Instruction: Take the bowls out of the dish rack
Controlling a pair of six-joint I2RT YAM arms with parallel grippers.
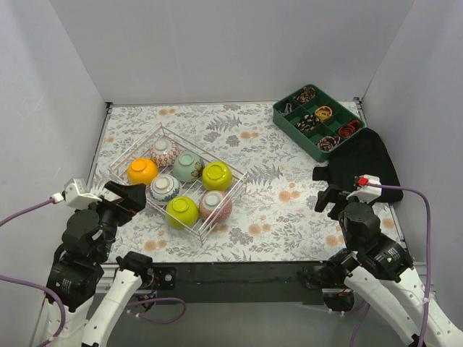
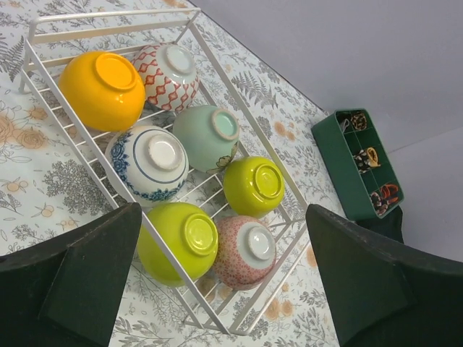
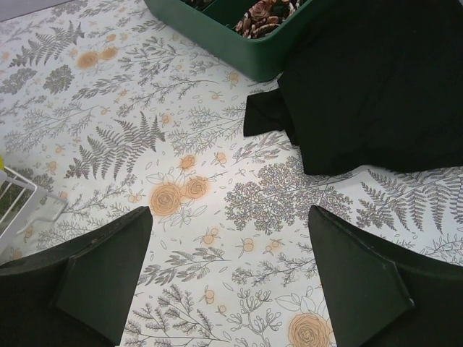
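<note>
The dish rack (image 1: 239, 176) is a white wire rack at the table's left. Several bowls sit upside down in it: orange (image 1: 142, 171), red-white patterned (image 1: 163, 152), pale mint (image 1: 188, 166), blue-white (image 1: 165, 188), two yellow-green (image 1: 216, 175) (image 1: 182, 211) and pink-red (image 1: 215, 205). My left gripper (image 1: 123, 196) is open and empty, above the rack's near left side. In the left wrist view its open gripper (image 2: 223, 278) frames the near yellow-green bowl (image 2: 177, 242) and the pink-red bowl (image 2: 244, 251). My right gripper (image 1: 333, 196) is open and empty over bare table (image 3: 230, 275).
A dark green compartmented tray (image 1: 318, 119) of small items stands at the back right. A black cloth (image 1: 362, 163) lies in front of it, just beyond my right gripper. The rack's corner (image 3: 18, 191) shows at the right wrist view's left edge. White walls enclose the table.
</note>
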